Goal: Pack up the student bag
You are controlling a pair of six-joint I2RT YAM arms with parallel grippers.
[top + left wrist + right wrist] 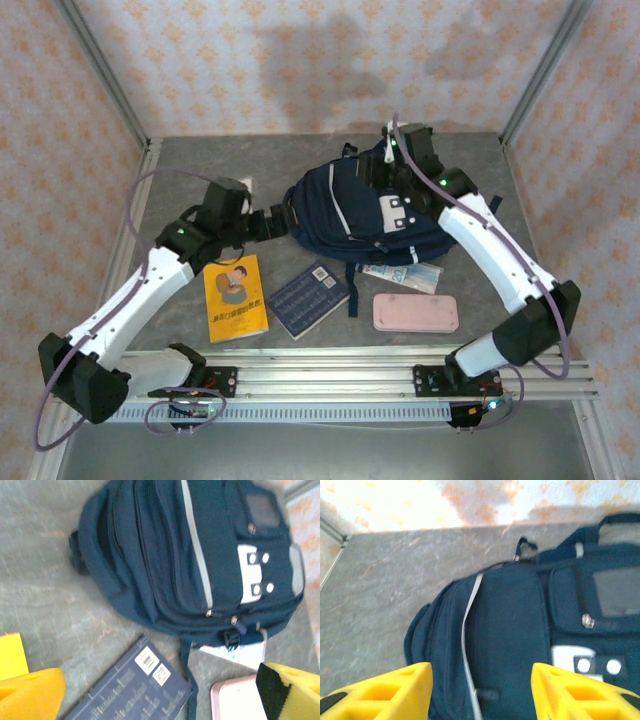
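Top view: the student bag lies flat toward the back of the table, front pocket up. The yellow book, navy book and pink case lie out on the table just in front of it; a pale packet pokes from under its near edge. Nothing looks packed, so I judge you are at the opening step. The left gripper sits just beside the bag's left edge; the right gripper hangs over the middle of its back part.

Left wrist view: the left fingers are spread wide with nothing between them; the bag is ahead, and its zips appear closed, though blur leaves doubt.

Right wrist view: the right fingers are apart and empty, with the bag directly beneath and ahead. A zip pull lies between them. Your next move likely calls for closing on that pull and running it along while the left steadies the cloth; soft fabric may bunch.
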